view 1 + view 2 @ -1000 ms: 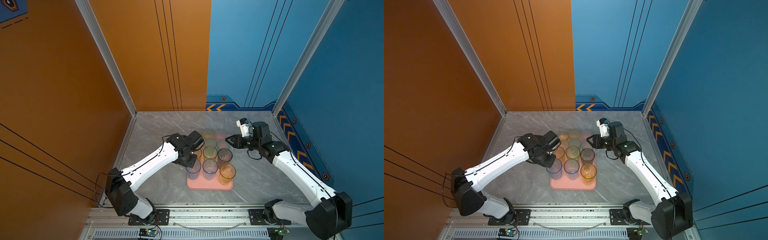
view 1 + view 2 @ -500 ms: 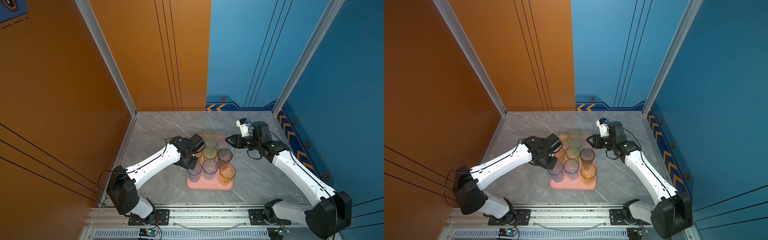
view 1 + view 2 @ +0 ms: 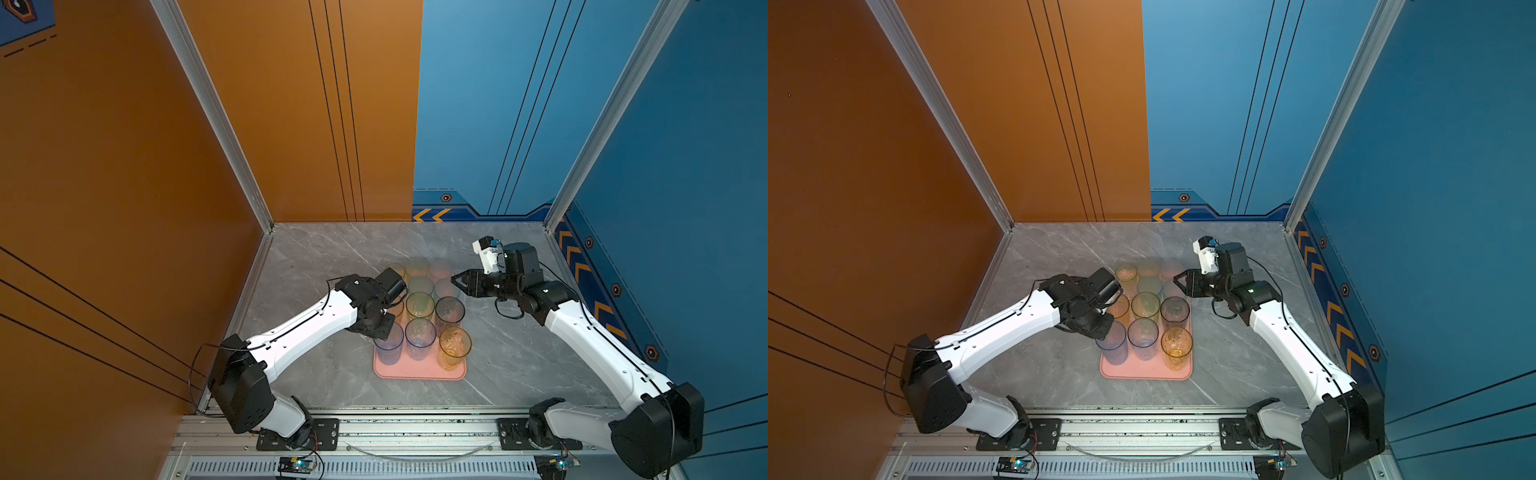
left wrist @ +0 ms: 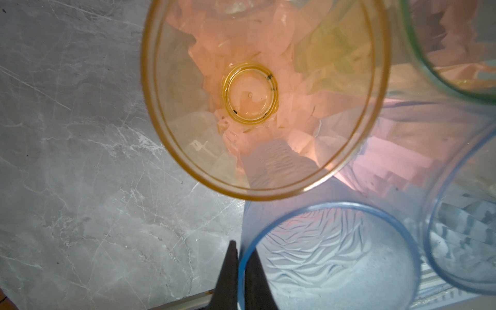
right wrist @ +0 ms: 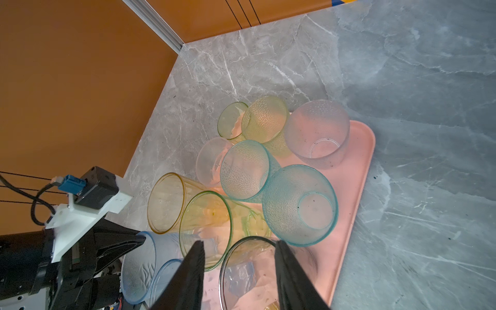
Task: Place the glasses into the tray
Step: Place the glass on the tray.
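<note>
Left jaws: shut tight on the wall of the blue glass (image 4: 330,257), one jaw inside the rim and one outside.
Right jaws: part open and empty as far as I can see, hanging over the far right of the tray (image 3: 415,372).
Glasses (image 3: 419,305): packed in rows on the tray, all mouth up. The blue one is at the near left corner, hard by the rim.
Blue glass, axis: upright, long axis vertical, mouth to the ceiling. I can't tell whether its foot is down.
Risk, grip: it's a thin pinch on one side, so the glass could swing or slip off crooked.
Risk, edge: a foot landing on the raised rim would tip it out onto the counter (image 3: 332,257).
Risk, neighbours: the amber glass (image 4: 252,94) stands just beside it. A sideways drag on leaving could knock it and the row behind.
Risk, right side: those parted jaws hang close by the teal glass (image 5: 298,204), and a dip would clip it.
</note>
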You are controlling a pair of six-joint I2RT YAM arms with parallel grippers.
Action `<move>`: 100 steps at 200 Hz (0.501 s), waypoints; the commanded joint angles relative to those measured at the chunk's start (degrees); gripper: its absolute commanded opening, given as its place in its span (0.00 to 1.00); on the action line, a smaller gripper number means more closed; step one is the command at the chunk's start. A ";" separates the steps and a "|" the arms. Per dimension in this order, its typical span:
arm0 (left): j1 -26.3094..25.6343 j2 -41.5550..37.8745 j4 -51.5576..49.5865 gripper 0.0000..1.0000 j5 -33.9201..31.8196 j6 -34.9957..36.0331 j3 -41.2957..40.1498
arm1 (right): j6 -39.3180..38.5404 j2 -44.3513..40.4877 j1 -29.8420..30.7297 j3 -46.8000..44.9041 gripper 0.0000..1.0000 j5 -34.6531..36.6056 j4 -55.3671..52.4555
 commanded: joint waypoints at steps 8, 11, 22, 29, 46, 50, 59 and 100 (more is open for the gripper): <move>0.33 -0.90 0.06 0.06 1.15 0.86 -0.98 | -0.80 0.67 0.51 2.11 0.42 1.70 -1.43; 0.33 -0.90 0.07 0.06 1.11 0.88 -0.97 | -0.76 0.72 0.51 2.19 0.42 1.70 -1.39; 0.33 -0.99 0.02 0.07 1.19 0.88 -0.85 | -0.80 0.80 0.64 2.30 0.42 1.69 -1.38; 0.33 -0.99 0.08 0.07 1.25 0.97 -0.81 | -0.76 0.86 0.69 2.34 0.42 1.76 -1.38; 0.34 -1.07 0.07 0.09 1.36 0.97 -0.80 | -0.80 0.94 0.86 2.45 0.42 1.85 -1.47; 0.33 -1.08 0.06 0.09 1.37 0.97 -0.81 | -0.80 0.98 0.86 2.38 0.42 1.84 -1.47; 0.33 -1.21 0.06 0.11 1.32 0.97 -0.70 | -0.80 1.05 0.86 2.52 0.42 1.87 -1.47; 0.33 -1.56 -0.02 0.21 1.10 1.22 -0.37 | -0.89 1.20 1.00 2.86 0.42 1.96 -1.56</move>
